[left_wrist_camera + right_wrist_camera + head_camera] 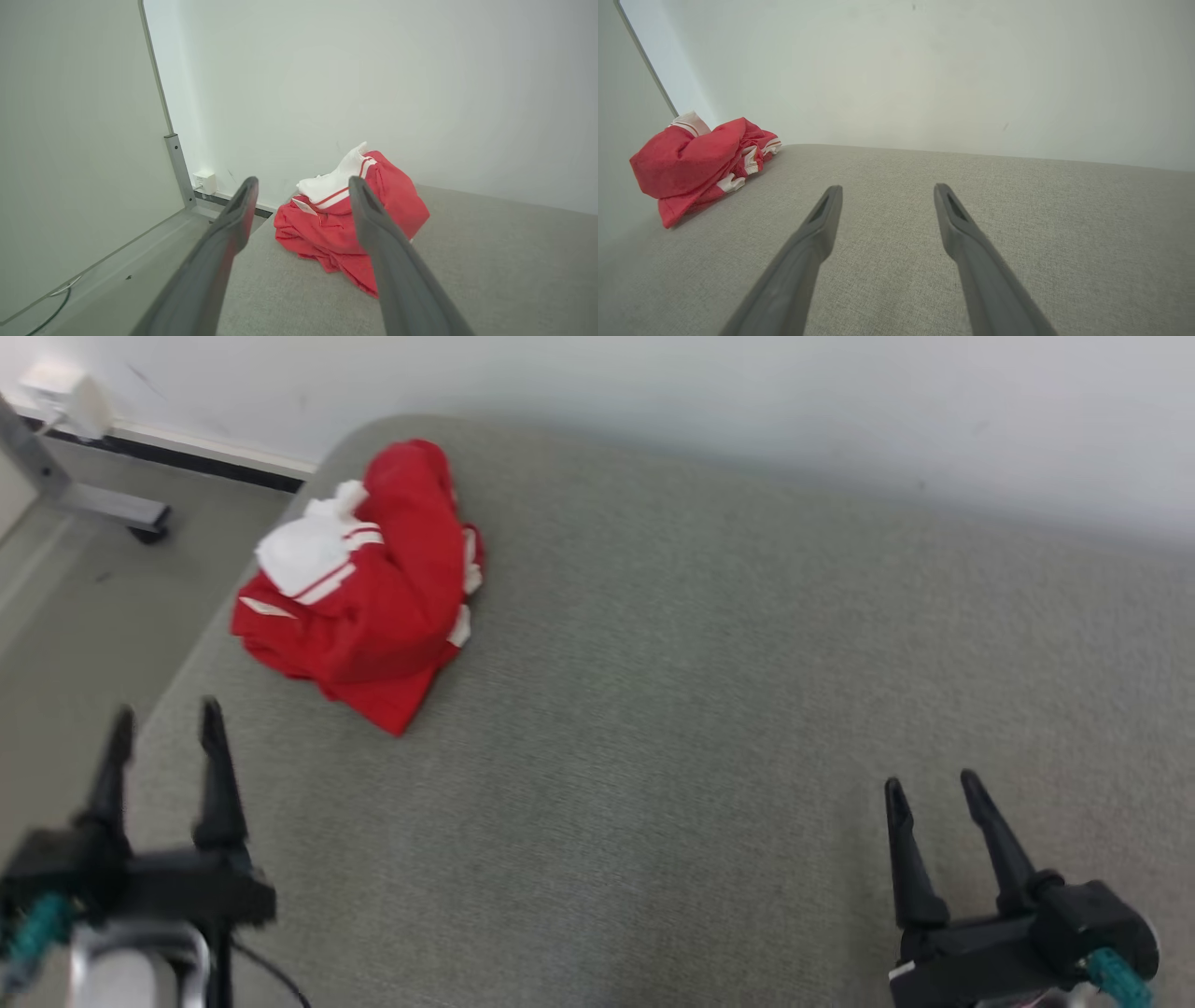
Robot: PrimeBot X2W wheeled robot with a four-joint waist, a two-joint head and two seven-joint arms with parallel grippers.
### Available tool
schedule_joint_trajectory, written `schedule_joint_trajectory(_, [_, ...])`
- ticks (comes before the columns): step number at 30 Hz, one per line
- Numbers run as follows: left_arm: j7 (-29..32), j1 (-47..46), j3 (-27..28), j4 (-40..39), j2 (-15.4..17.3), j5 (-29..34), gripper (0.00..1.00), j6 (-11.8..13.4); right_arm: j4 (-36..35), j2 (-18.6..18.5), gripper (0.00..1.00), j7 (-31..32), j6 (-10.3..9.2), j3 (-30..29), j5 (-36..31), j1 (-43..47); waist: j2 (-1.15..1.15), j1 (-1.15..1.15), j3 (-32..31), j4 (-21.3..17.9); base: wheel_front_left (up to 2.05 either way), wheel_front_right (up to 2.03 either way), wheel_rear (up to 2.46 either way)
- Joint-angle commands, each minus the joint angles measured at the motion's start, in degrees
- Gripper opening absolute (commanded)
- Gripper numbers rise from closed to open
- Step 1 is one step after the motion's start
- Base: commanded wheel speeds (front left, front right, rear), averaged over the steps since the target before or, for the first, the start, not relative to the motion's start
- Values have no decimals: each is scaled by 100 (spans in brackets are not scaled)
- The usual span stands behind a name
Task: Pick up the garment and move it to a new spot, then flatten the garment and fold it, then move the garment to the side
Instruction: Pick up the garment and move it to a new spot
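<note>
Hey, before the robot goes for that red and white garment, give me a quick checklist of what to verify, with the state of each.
1. Left gripper open, nothing in it: ok.
2. Right gripper open, nothing in it: ok.
3. Garment free to grasp: ok, a crumpled heap with nothing on it.
4. Left gripper aimed at it: ok, in the left wrist view the heap lies straight ahead, not touched.
5. Space for a new spot: ok, bare grey surface stretches to the heap's right.
6. Clean edge or collar to grip: cannot tell, too bunched.
</note>
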Motion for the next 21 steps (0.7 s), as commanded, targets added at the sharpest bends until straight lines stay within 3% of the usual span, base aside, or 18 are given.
schedule_joint_trajectory(1, [-20,-307,47,55,98,-101,100,-31,-52,-72,100,-4,-12,-11,-22,-120,0,-1,541,-522,0,0,0])
schedule_joint_trajectory(11, [419,-1953,354,341,850,-329,100,-40,-356,-84,100,-3,-12,-389,-119,-512,0,-1,1486,-1513,0,0,0])
schedule_joint_trajectory(21, [1148,-2349,516,1115,1264,-481,100,50,-493,-3,100,-4,-12,-485,-114,-651,0,-1,1751,-2019,0,0,0])
